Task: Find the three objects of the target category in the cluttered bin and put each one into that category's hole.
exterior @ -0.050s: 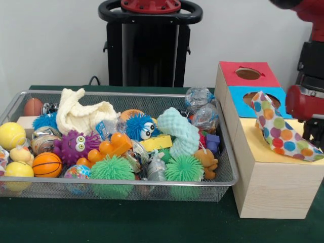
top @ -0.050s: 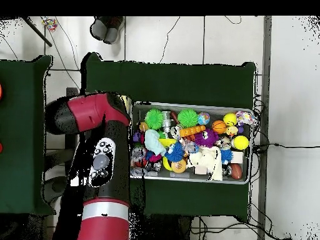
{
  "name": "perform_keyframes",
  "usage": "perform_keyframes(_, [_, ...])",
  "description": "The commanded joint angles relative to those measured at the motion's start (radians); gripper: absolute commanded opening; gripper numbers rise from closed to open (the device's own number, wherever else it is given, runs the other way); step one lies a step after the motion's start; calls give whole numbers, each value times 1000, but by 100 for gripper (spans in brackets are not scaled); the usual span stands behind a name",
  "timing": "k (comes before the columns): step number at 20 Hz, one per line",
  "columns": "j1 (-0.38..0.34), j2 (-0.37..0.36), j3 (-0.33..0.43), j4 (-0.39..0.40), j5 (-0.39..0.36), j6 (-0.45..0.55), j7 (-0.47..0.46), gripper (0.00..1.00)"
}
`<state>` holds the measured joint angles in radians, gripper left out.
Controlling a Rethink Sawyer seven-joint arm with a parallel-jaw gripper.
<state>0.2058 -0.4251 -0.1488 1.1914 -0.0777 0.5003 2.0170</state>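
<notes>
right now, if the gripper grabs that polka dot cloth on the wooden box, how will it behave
The polka dot cloth looks thin and creased, draped over the wooden box, so it will probably hang limp and weigh little. One end trails towards the blue hole, so it may snag.

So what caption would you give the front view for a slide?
Wire bin crammed with toys beside a wooden box with a polka-dot cloth draped on top.

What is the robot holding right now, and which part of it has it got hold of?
The dotted cloth, by its right-hand corner. The arm is over the wooden box, where the cloth lies, and the front view shows part of the pincer.
</notes>
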Motion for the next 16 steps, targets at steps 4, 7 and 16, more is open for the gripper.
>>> perform_keyframes(4, [-120,-51,163,381,-33,-119,34,0])
perform_keyframes(7, [-107,-47,135,399,-68,-195,60,0])
perform_keyframes(16, [-22,-26,30,418,-44,-229,139,100])
